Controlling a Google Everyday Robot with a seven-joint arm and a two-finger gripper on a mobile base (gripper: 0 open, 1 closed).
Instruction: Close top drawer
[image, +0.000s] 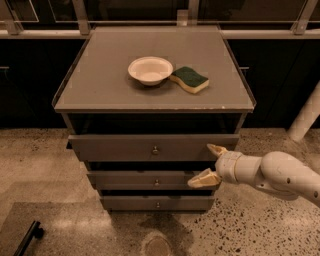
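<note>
The top drawer (120, 148) is a wide grey front with a small round knob (155, 149) at its centre. It stands pulled out a little from the cabinet, with a dark gap above it. My gripper (210, 165) is open at the right end of the drawer front. Its upper fingertip (216, 149) is against the lower right part of the front, and its lower fingertip (201, 180) is in front of the middle drawer. The white arm (280, 175) comes in from the right.
A white bowl (150, 70) and a green-and-yellow sponge (190, 79) lie on the cabinet top (100, 90). Two narrower drawers (130, 179) sit below. A white post (306, 120) stands at the right, and a dark bar (27, 239) lies on the floor at bottom left.
</note>
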